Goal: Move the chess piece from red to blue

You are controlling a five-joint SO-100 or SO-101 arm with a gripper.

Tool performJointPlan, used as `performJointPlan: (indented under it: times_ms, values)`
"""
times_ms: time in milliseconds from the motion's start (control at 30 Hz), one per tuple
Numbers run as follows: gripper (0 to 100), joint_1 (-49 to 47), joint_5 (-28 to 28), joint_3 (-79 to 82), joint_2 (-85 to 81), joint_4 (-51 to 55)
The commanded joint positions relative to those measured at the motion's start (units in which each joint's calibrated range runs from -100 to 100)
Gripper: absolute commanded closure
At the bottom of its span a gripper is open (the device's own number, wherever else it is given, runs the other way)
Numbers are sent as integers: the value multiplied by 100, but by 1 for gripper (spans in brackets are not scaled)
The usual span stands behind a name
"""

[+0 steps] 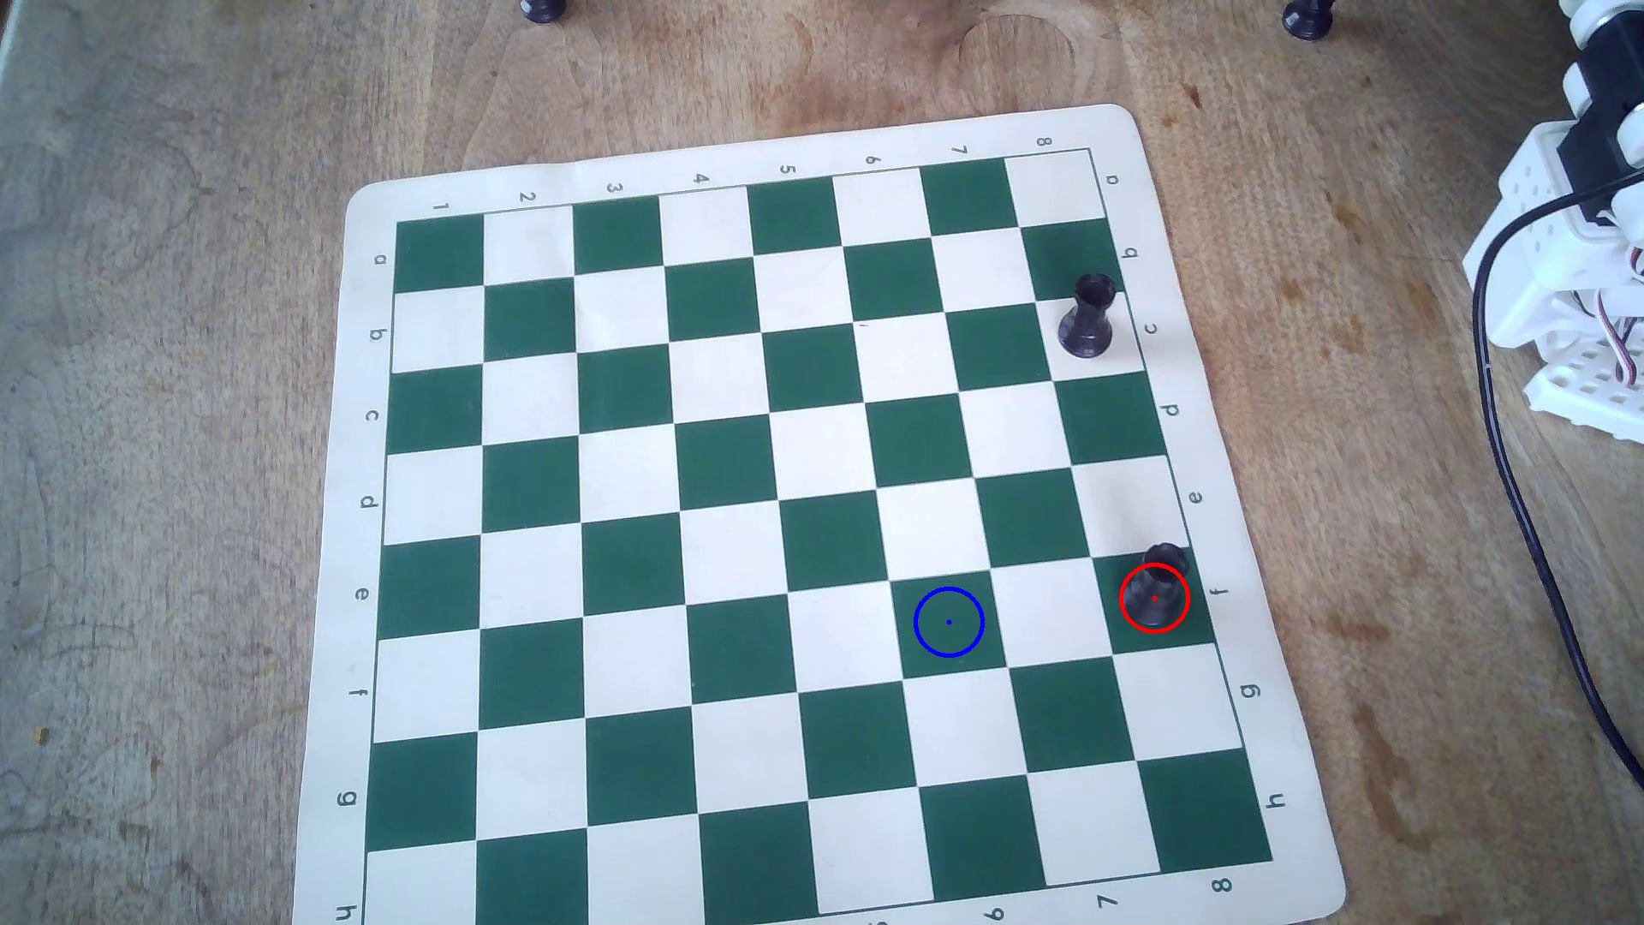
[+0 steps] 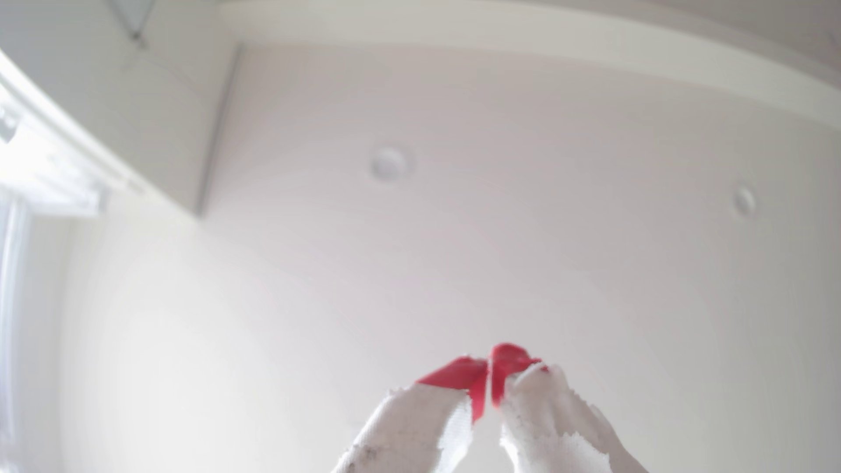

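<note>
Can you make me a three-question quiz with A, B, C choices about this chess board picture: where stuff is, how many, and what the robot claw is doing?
1. Where is the red ring?
A. Around a rook's base
B. On a bare white square
C. Off the board

2. How many black rooks stand on the board?
A. One
B. Two
C. Four

3. How is the gripper?
A. Shut, empty, pointing at the ceiling
B. Holding a rook
C. Wide open over the board

Answers: 1 A, the chess piece sits in it. 2 B, another rook stands by the right edge. 3 A, the wrist view shows red tips together, nothing between.
</note>
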Motion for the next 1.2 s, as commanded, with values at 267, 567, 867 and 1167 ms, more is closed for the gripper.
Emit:
performJointPlan:
  times_ms: [267, 567, 867, 1167]
  values:
    - [100, 33, 10, 90, -20, -15]
    - [100, 33, 10, 90, -20, -15]
    - [99, 25, 5, 90, -20, 17]
    - [95, -92, -195, 90, -20, 1459]
